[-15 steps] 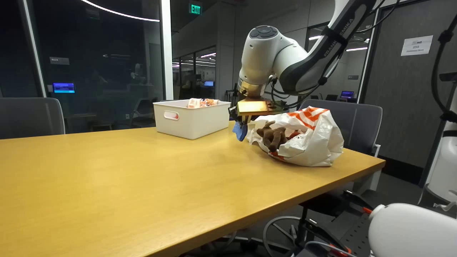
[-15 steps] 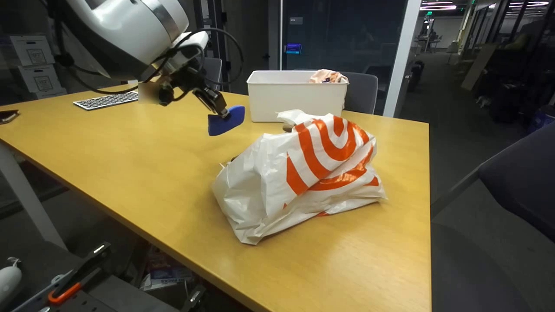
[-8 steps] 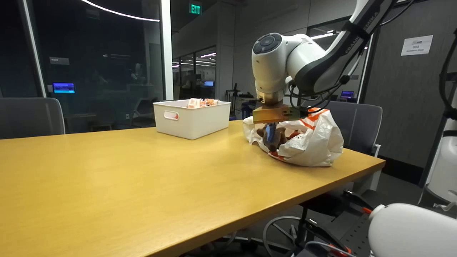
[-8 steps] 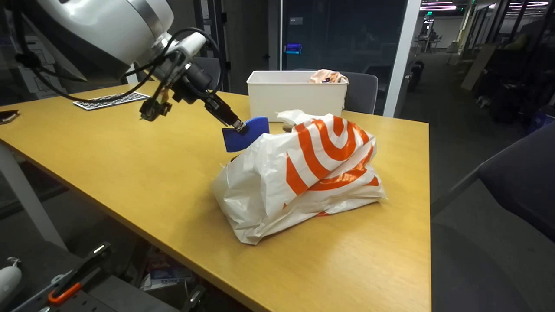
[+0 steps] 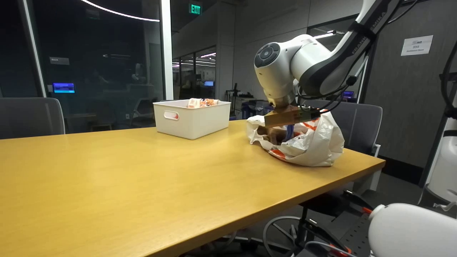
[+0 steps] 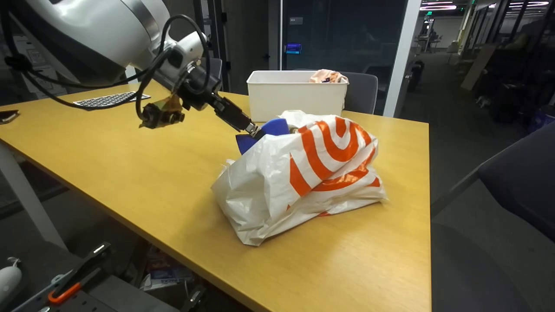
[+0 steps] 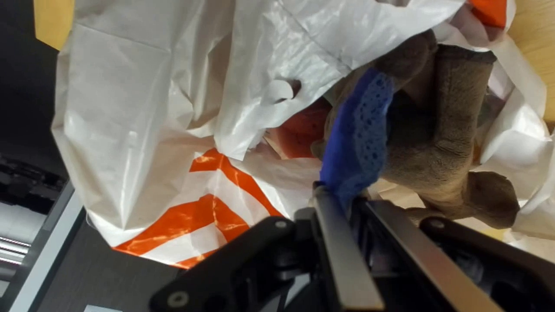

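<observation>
Jutting from the claw [image 7: 341, 196] is a pinched blue sponge [image 7: 359, 134].

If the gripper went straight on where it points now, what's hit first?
Probably the brown plush toy in the white bag, via the blue sponge the gripper holds; depth's unclear, so the red item beside the toy might come first.

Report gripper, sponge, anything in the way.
Gripper shut on sponge. Held at mouth of bag. Brown plush in bag, close by; contact unclear.
</observation>
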{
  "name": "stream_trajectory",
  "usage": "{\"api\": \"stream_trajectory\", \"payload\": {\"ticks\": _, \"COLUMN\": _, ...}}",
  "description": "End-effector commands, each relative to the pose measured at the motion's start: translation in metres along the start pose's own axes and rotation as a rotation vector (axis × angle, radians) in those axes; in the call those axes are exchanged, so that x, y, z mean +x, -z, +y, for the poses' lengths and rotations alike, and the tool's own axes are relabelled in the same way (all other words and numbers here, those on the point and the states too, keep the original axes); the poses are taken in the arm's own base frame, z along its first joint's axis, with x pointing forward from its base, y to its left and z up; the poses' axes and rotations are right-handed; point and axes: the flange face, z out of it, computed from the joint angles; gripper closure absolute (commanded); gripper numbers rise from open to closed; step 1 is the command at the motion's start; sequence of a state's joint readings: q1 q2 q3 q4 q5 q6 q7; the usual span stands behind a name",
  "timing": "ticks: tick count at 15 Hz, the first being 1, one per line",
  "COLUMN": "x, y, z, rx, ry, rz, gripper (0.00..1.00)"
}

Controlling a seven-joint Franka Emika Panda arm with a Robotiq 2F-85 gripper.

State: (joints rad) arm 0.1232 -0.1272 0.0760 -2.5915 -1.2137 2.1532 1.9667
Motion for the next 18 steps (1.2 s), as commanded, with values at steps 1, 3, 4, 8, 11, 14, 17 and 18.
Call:
{"api": "stream_trajectory", "payload": {"ticks": 1, "x": 0.009, "y": -0.007, "z": 0.001, "rx": 0.031, "ry": 0.051, "rz": 0.032, "gripper": 0.9}}
{"api": "stream_trajectory", "payload": {"ticks": 3, "x": 0.001, "y": -0.016, "z": -0.008, "rx": 0.012, "ry": 0.125, "rz": 0.048, "gripper": 0.9}}
{"api": "stream_trajectory", "payload": {"ticks": 4, "x": -0.004, "y": -0.022, "z": -0.011, "rx": 0.006, "ry": 0.154, "rz": 0.03, "gripper": 0.9}}
{"api": "stream_trajectory", "payload": {"ticks": 8, "x": -0.027, "y": -0.052, "z": -0.019, "rx": -0.004, "ry": 0.24, "rz": -0.01, "gripper": 0.9}}
{"api": "stream_trajectory", "payload": {"ticks": 11, "x": -0.031, "y": -0.064, "z": -0.022, "rx": -0.027, "ry": 0.237, "rz": -0.004, "gripper": 0.64}}
{"api": "stream_trajectory", "payload": {"ticks": 14, "x": -0.024, "y": -0.056, "z": -0.023, "rx": -0.001, "ry": 0.195, "rz": 0.029, "gripper": 0.55}}
{"api": "stream_trajectory", "payload": {"ticks": 17, "x": -0.021, "y": -0.046, "z": -0.022, "rx": 0.041, "ry": 0.137, "rz": 0.045, "gripper": 0.32}}
{"api": "stream_trajectory", "payload": {"ticks": 18, "x": -0.021, "y": -0.045, "z": -0.022, "rx": 0.046, "ry": 0.129, "rz": 0.051, "gripper": 0.23}}
